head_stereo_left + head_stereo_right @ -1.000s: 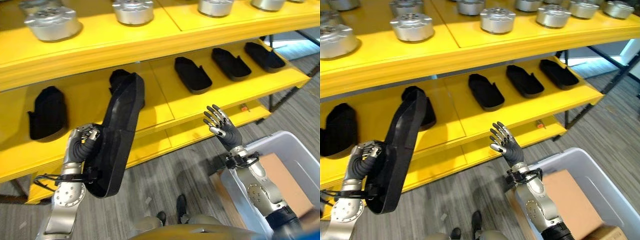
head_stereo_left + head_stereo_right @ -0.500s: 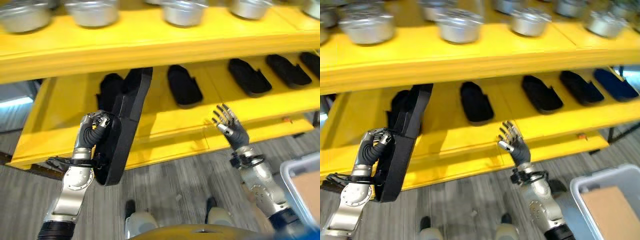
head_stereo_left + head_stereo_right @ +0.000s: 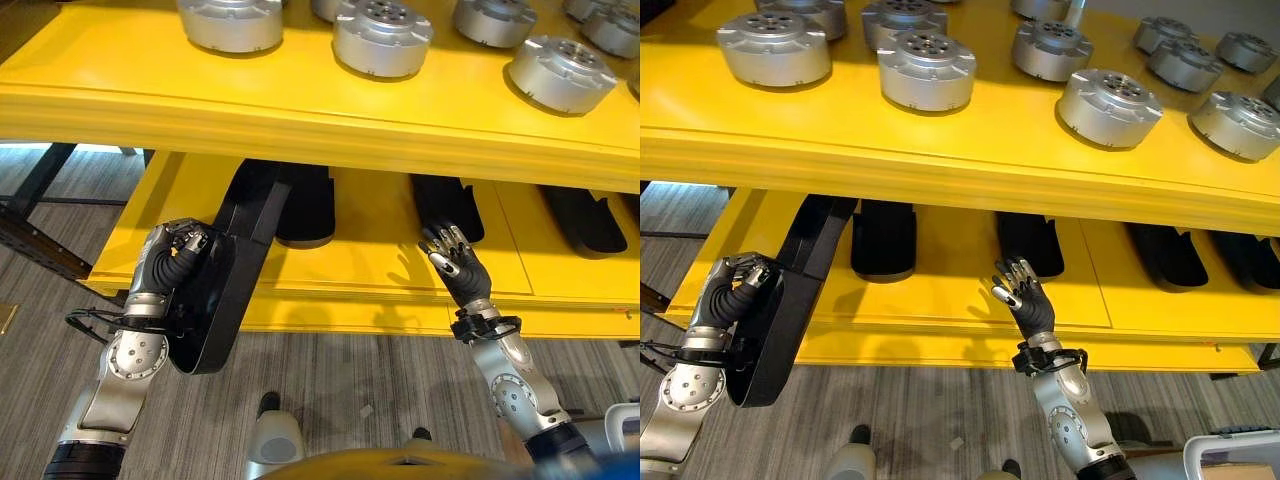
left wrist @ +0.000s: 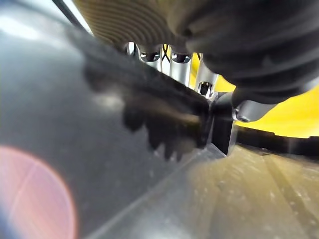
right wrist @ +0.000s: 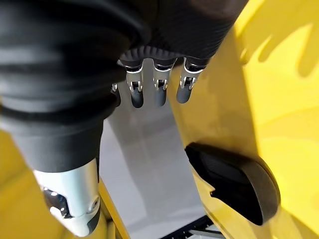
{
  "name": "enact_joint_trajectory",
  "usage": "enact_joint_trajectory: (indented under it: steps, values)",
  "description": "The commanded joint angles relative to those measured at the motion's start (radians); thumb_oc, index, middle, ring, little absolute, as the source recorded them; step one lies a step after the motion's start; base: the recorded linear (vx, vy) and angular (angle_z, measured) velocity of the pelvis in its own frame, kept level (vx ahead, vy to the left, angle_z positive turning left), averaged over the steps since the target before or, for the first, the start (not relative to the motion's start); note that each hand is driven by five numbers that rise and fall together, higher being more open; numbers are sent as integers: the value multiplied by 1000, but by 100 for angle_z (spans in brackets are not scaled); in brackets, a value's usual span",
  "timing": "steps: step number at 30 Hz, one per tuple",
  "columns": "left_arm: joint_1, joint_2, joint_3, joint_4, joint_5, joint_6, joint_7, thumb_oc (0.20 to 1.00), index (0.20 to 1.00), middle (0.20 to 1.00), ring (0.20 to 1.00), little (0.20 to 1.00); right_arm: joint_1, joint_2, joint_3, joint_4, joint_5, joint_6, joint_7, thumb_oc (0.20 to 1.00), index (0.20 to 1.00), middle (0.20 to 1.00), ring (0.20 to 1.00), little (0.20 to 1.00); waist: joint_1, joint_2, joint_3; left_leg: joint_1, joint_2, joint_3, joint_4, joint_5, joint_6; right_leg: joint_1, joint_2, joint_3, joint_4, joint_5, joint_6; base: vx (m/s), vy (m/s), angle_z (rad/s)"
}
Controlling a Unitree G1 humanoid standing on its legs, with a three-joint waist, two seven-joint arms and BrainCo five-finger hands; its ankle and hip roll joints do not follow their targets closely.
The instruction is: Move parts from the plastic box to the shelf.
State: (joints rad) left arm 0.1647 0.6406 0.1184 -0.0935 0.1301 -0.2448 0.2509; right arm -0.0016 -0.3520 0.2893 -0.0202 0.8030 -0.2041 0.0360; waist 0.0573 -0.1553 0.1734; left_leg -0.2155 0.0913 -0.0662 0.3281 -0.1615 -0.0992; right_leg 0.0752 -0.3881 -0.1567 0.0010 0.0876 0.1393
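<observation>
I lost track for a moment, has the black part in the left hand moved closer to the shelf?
Yes. The black part now has its top end under the upper shelf board, beside a shelved black part; earlier it stood out in front.

About a dozen round metal parts (image 3: 928, 71) sit on the top shelf (image 3: 970, 160); five black parts (image 3: 883, 238) lie on the lower shelf (image 3: 950, 290), plus one long black part (image 3: 780, 310) held upright

silver-grey arms, each hand (image 3: 175, 258) (image 3: 452, 262) with silver dark-tipped fingers and a dark ribbed cover.
</observation>
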Motion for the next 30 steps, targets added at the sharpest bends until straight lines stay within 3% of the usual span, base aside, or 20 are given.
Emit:
enact_joint_trajectory:
  steps: [1, 2, 5, 6, 7, 8, 12, 13, 16, 22, 25, 26, 28, 29, 30]
  values:
    - [-32, 4, 40, -67, 4, -57, 57, 200, 200, 200, 200, 200, -20, -8, 0, -50, -2, -51, 10, 1000, 1000, 1000, 1000, 1000, -15, 19, -48, 27, -17, 15, -5, 10, 36, -37, -11, 47, 53, 87, 95, 37, 327, 20]
    - [-36, 10, 41, -63, 12, -57, 65, 200, 200, 200, 200, 200, -20, -1, 3, -51, -3, -52, 8, 1000, 1000, 1000, 1000, 1000, -21, 19, -47, 27, -37, 30, 7, -11, 57, -51, -30, 64, 57, 150, 92, 3, 208, 13]
    - [-47, 15, 39, -57, 21, -64, 82, 200, 200, 200, 200, 200, -32, 9, 15, -49, -8, -55, 3, 1000, 1000, 1000, 1000, 1000, -23, 24, -48, 47, -57, 63, -19, -17, 86, -93, -54, 84, 55, 266, 86, -25, 318, -25]
    - [-59, 14, 42, -42, 19, -63, 99, 200, 200, 200, 200, 200, -65, 22, 33, -38, -10, -57, -1, 1000, 1000, 1000, 1000, 1000, -6, 47, -39, 92, -55, 114, -82, -1, 106, -139, -43, -30, 95, 233, 75, -54, 371, -84]
    - [-60, 14, 42, -42, 19, -63, 100, 200, 200, 200, 200, 200, -66, 21, 34, -38, -10, -58, -1, 1000, 1000, 1000, 1000, 1000, -7, 48, -37, 97, -54, 113, -87, 0, 105, -138, -42, -31, 99, 229, 74, -68, 594, -115]
    - [-45, 9, 51, -42, 16, -59, 104, 200, 200, 200, 200, 200, -86, 16, 43, -33, -4, -57, 4, 1000, 1000, 1000, 1000, 1000, -12, 69, -28, 151, -58, 140, -169, 31, 131, -172, 86, -79, 204, 81, 32, -7, 325, -84]
    - [-35, 10, 59, -31, 6, -51, 100, 200, 200, 200, 200, 200, -101, 11, 68, -30, 3, -56, 29, 1000, 1000, 1000, 1000, 1000, -30, 64, -37, 207, -65, 146, -265, 82, 136, -190, 294, -16, 271, -88, -12, 11, 147, -48]
    - [-39, 8, 55, -29, 8, -49, 99, 200, 200, 200, 200, 200, -104, 9, 73, -30, 4, -56, 32, 1000, 1000, 1000, 1000, 1000, -30, 58, -41, 203, -71, 145, -271, 93, 135, -189, 320, -3, 256, -98, -21, 0, 0, 0]
    - [-19, -25, 45, -25, 9, -53, 80, 200, 200, 200, 200, 200, -85, -8, 74, -55, 6, -55, 36, 1000, 1000, 1000, 1000, 1000, -35, 45, -63, 220, -78, 159, -288, 94, 128, -128, 327, 47, 141, -97, -41, 45, -110, 4]
    - [35, -73, 42, -38, -12, -47, 39, 200, 200, 200, 200, 200, -27, -36, 21, -78, 1, -48, 43, 1000, 1000, 1000, 1000, 1000, -43, 56, -95, 243, -47, 168, -274, 96, 101, -55, 348, 29, 56, -102, -65, 45, -176, -7]
    - [27, -91, 27, -40, -28, -49, 21, 200, 200, 200, 200, 200, -17, -54, 0, -89, 8, -52, 46, 1000, 1000, 1000, 1000, 1000, -48, 61, -71, 191, -42, 136, -162, 82, 78, -44, 350, 1, 66, -117, -88, -72, -139, 41]
    - [21, -96, 22, -37, -37, -49, 19, 200, 200, 200, 200, 200, -20, -64, 1, -88, 6, -51, 50, 1000, 1000, 1000, 1000, 1000, -41, 62, -53, 166, -59, 91, -101, 71, 68, -46, 351, 6, 77, -119, -99, -71, -66, 53]
    - [17, -99, 20, -33, -42, -49, 18, 200, 200, 200, 200, 200, -23, -68, 2, -87, 6, -51, 50, 1000, 1000, 1000, 1000, 1000, -39, 65, -48, 156, -58, 63, -83, 65, 63, -48, 353, 10, 86, -124, -101, -45, -16, 30]
    - [14, -103, 20, -30, -47, -48, 17, 200, 200, 200, 200, 200, -26, -70, 2, -83, 6, -50, 49, 1000, 1000, 1000, 1000, 1000, -40, 66, -45, 152, -42, 51, -79, 67, 56, -48, 350, 14, 92, -125, -101, -36, 64, 9]
    - [12, -111, 23, -26, -53, -47, 23, 200, 200, 200, 200, 200, -29, -71, 5, -75, 12, -46, 49, 1000, 1000, 1000, 1000, 1000, -42, 65, -43, 158, 20, 31, -90, 85, 44, -51, 340, 22, 111, -129, -97, -27, 93, -6]
